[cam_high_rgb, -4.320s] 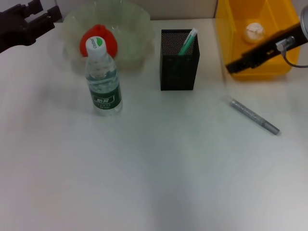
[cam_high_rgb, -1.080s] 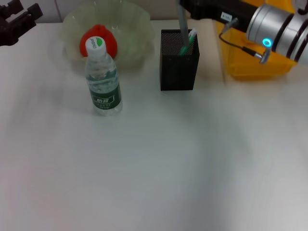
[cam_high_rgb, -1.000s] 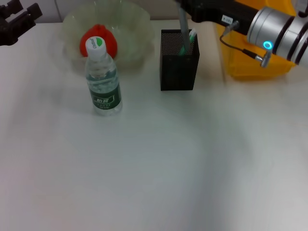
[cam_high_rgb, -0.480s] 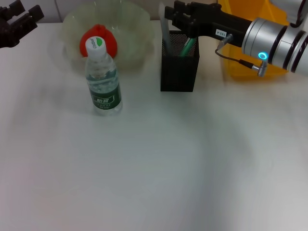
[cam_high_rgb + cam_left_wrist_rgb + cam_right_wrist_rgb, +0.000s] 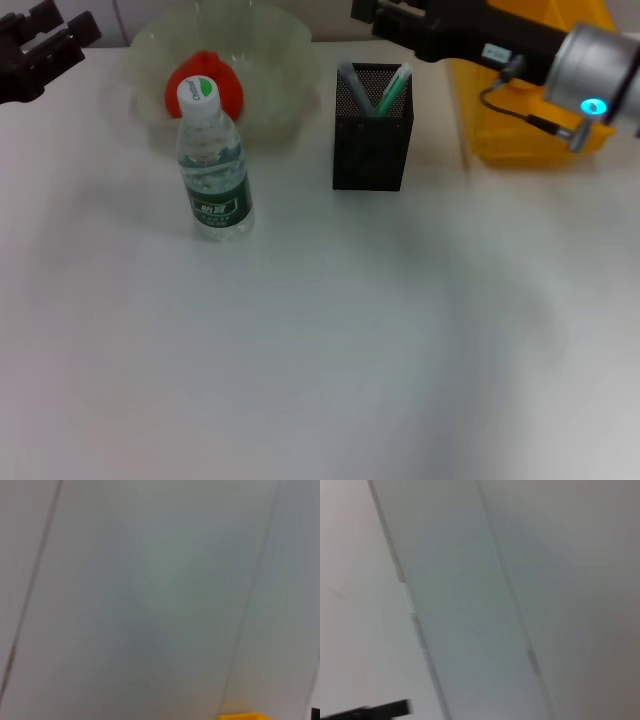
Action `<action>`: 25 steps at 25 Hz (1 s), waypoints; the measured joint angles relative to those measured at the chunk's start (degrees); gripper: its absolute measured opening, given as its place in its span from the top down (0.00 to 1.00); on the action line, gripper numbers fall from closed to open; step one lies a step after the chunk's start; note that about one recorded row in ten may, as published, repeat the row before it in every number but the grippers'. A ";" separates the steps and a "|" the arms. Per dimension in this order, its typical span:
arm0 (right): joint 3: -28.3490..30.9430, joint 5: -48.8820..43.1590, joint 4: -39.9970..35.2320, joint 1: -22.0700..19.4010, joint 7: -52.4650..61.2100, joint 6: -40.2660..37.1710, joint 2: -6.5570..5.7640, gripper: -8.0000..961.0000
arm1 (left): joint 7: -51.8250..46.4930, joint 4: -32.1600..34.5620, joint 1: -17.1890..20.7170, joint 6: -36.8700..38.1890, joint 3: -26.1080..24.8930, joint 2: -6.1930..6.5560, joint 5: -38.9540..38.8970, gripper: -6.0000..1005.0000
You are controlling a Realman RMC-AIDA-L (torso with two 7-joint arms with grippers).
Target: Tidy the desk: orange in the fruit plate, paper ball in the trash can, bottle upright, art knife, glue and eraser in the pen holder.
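Black mesh pen holder (image 5: 373,127) stands upright at the desk's far centre and contains two slim items: a grey art knife (image 5: 352,88) leaning toward the robot's left and a green-and-white stick (image 5: 393,88) leaning the other way. Judged by its form, the knife is light, rigid and smooth; a grip across the mid-barrel, clear of the blade end, would suit it, and it sits loose in the holder. Right gripper (image 5: 385,17) hangs above and just behind the holder's rim, its arm reaching in across the yellow trash can (image 5: 520,120); its jaws are apart. Left gripper (image 5: 45,45) is moving at the far left corner, jaws apart and empty. Bottle (image 5: 212,163) stands upright before the fruit plate (image 5: 275,55), which holds the orange (image 5: 200,80). Both wrist views show mostly blank surfaces.
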 joint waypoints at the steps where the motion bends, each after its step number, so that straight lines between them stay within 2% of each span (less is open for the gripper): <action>1: -0.52 -0.80 -2.22 -0.80 2.92 -1.94 -0.19 0.44 | -0.20 0.09 0.00 1.46 0.01 0.41 -0.06 0.40; 2: -1.45 -2.40 -6.33 -1.95 8.68 -5.32 -0.53 0.42 | -0.31 0.23 0.04 4.41 0.00 1.39 -0.17 0.40; 3: -1.45 -2.40 -6.33 -1.95 8.68 -5.32 -0.53 0.42 | -0.31 0.23 0.04 4.41 0.00 1.39 -0.17 0.40; 6: -2.00 -5.07 -10.69 -2.66 15.11 -9.77 -1.00 0.42 | -0.71 0.00 -0.14 9.75 0.00 3.33 -0.22 0.40; 7: -2.01 -5.94 -11.44 -2.60 16.22 -11.14 -1.10 0.42 | -1.66 -0.32 -0.35 13.41 0.02 4.68 -0.07 0.40; 10: -2.01 -10.93 -12.28 -0.77 19.65 -15.95 -1.66 0.37 | -2.11 -0.70 -0.43 15.20 0.05 5.28 0.04 0.40; 11: -1.99 -12.56 -12.22 -0.10 20.24 -17.20 -1.80 0.35 | -2.32 -1.50 -0.58 17.18 0.06 6.01 0.10 0.40; 12: -2.00 -14.52 -12.02 0.92 20.88 -18.77 -1.94 0.33 | -1.84 -4.21 -0.96 21.64 0.12 7.34 0.28 0.40; 16: -2.60 -19.13 -11.10 3.27 20.81 -21.14 -1.16 0.23 | -0.94 -7.07 -1.45 25.47 0.39 8.12 1.56 0.40; 20: -4.42 -21.62 -10.68 4.12 20.70 -20.61 -0.31 0.22 | -1.39 -9.91 -3.15 27.82 0.38 7.69 6.72 0.40; 25: -4.68 -21.90 -10.25 4.47 21.11 -20.49 -0.13 0.21 | -1.34 -14.89 -6.35 27.22 -0.01 7.43 12.25 0.40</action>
